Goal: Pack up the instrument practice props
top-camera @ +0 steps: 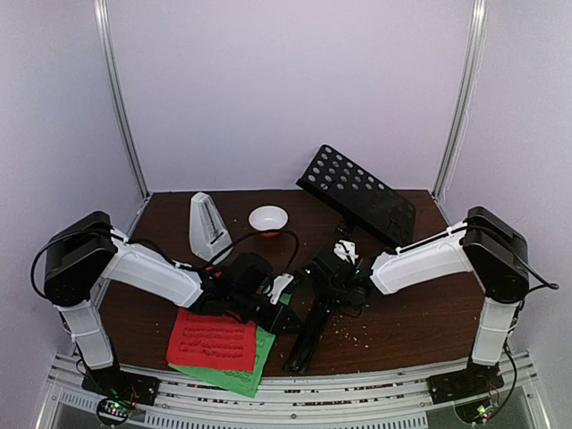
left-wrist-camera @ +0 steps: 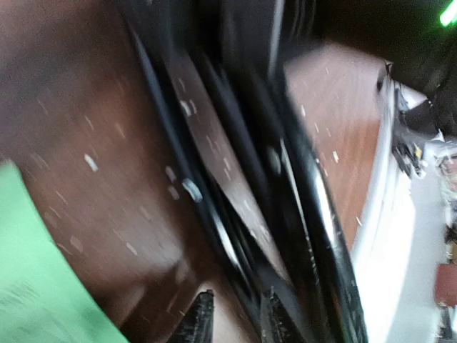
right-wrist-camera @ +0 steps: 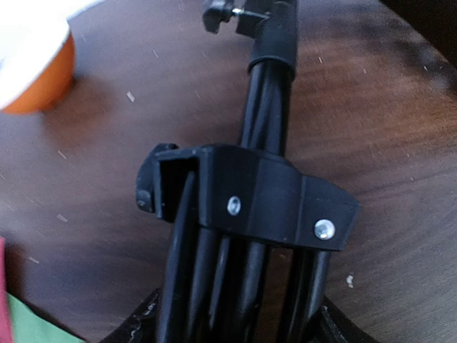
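stand (right-wrist-camera: 271, 71): lies slanted on the table (top-camera: 411, 322), legs (top-camera: 308, 335) folded into one bundle, holed desk (top-camera: 357, 195) raised toward the back right.
right gripper (right-wrist-camera: 238, 325): fingers clamped on either side of the folded legs, just below the black collar (right-wrist-camera: 264, 200).
left gripper (left-wrist-camera: 237, 321): fingers slightly apart beside the legs, bare wood between them; blurred view, nothing seems held.
metronome (top-camera: 207, 228): upright at back left, near the bowl (top-camera: 268, 218), apart from both arms.
pages: red page (top-camera: 213, 340) on green page (top-camera: 246, 371) at the near edge, left of the legs.
progress: early, i judge; legs folded, desk not folded down, nothing stowed, no case in view.
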{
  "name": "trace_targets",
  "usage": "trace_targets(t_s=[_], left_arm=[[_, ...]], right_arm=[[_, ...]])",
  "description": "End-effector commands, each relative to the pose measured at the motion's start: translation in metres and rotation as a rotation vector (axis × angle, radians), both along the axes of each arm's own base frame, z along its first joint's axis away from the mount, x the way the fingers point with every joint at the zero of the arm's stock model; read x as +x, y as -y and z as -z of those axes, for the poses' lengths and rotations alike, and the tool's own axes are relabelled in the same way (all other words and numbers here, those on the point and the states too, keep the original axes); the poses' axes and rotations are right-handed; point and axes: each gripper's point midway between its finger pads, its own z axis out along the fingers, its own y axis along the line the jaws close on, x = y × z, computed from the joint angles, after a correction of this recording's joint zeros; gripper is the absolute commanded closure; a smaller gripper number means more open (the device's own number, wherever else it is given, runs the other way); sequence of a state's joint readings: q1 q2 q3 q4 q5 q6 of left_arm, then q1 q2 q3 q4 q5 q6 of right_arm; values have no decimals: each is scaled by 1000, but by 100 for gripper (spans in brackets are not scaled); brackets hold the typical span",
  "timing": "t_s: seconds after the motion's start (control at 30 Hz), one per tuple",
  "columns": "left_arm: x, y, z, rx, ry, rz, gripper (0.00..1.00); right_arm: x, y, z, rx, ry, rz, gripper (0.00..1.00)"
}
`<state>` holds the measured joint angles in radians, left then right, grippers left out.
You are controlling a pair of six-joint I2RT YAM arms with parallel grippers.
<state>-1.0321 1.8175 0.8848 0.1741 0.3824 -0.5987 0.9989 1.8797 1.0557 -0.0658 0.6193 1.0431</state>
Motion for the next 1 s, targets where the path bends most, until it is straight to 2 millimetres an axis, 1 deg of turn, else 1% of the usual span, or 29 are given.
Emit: trace_targets(t_s=[0.0, 0.2, 0.37, 0.5, 0.53, 0.63, 0.67, 0.73, 0.8, 0.87, 0.97], left_arm=[[37, 16, -50, -96, 241, -18, 70], [41, 9, -60, -85, 296, -30, 64], [46, 2, -81, -102, 373, -54, 59], [51, -8, -100, -113, 436, -92, 50], [53, -10, -106, -116, 454, -104, 48], [59, -19, -120, -112, 508, -142, 41], [61, -22, -128, -115, 528, -155, 38], [64, -28, -138, -112, 564, -177, 34], [67, -34, -147, -109, 595, -193, 30], [72, -40, -154, -97, 623, -216, 26], [77, -47, -163, -94, 643, -239, 23]], right_arm=[[0, 22, 4, -193, 10, -37, 100], [0, 22, 5, -180, 8, -36, 100], [0, 20, 4, -169, 8, -41, 100], [1, 16, 2, -158, 7, -57, 100], [2, 14, 1, -155, 7, -62, 97], [3, 10, -4, -144, 13, -78, 82], [3, 9, -6, -140, 18, -82, 73], [3, 9, -11, -130, 29, -89, 61], [3, 8, -18, -116, 44, -105, 54], [3, 5, -26, -99, 61, -127, 48], [3, 2, -37, -88, 78, -151, 38]])
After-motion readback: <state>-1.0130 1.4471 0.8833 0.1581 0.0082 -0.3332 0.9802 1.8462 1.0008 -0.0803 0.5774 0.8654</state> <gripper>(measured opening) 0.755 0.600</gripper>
